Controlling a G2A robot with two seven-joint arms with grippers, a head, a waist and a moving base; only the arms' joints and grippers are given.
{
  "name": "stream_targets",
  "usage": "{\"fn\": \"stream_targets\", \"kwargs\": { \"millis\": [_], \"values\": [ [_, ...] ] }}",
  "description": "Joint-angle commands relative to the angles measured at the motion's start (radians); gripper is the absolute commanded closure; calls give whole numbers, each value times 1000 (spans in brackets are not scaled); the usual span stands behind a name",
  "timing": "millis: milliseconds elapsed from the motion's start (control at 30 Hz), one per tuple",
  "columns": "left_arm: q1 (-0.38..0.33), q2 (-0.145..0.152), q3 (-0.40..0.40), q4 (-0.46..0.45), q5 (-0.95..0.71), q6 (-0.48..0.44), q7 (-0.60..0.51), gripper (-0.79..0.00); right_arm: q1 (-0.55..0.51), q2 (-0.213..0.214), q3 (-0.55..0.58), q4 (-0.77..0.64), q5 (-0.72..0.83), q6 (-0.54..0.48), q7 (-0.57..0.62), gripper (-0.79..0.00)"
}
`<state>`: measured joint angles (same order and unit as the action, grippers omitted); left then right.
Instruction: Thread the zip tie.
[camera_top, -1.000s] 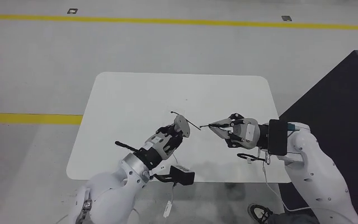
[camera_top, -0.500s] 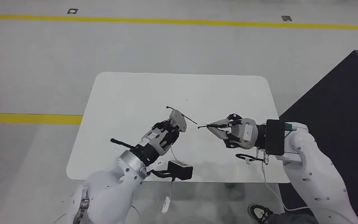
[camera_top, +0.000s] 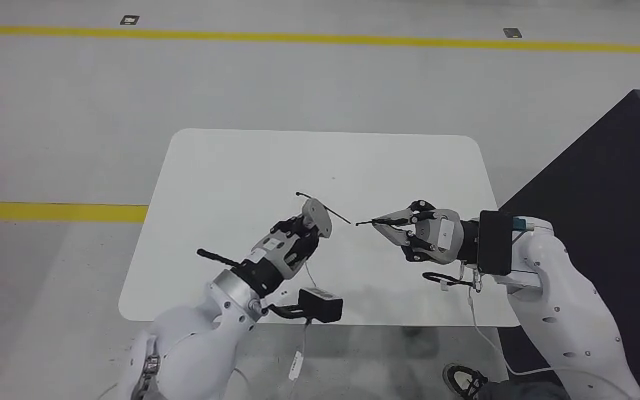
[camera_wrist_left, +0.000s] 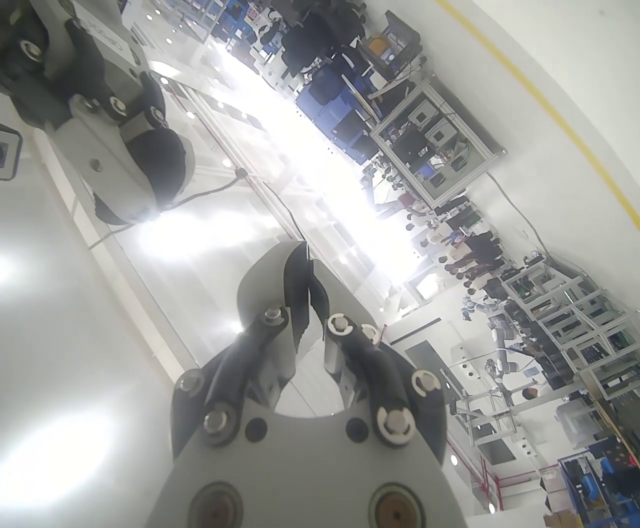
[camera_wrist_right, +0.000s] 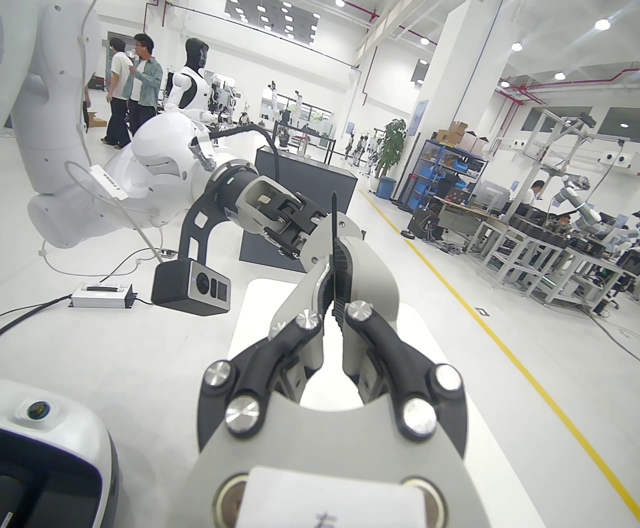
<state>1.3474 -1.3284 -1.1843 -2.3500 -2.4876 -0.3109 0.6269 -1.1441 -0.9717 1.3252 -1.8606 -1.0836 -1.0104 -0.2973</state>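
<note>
Your white table lies under both arms. Your left gripper is clamped on a black zip tie, held above the table's middle. Your right gripper pinches a second black strip, whose tip is just beside the zip tie's end.
</note>
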Motion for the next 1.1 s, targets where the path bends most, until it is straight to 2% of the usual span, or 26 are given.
{"fn": "stream_targets", "kwargs": {
  "millis": [0, 1067],
  "values": [
    [1, -1, 5, 0, 0, 4, 0, 0, 0, 0, 0, 0, 0, 0, 0, 0],
    [2, -12, 12, 0, 22, 7, -18, 0, 0, 0, 0, 0, 0, 0, 0, 0]
  ]
}}
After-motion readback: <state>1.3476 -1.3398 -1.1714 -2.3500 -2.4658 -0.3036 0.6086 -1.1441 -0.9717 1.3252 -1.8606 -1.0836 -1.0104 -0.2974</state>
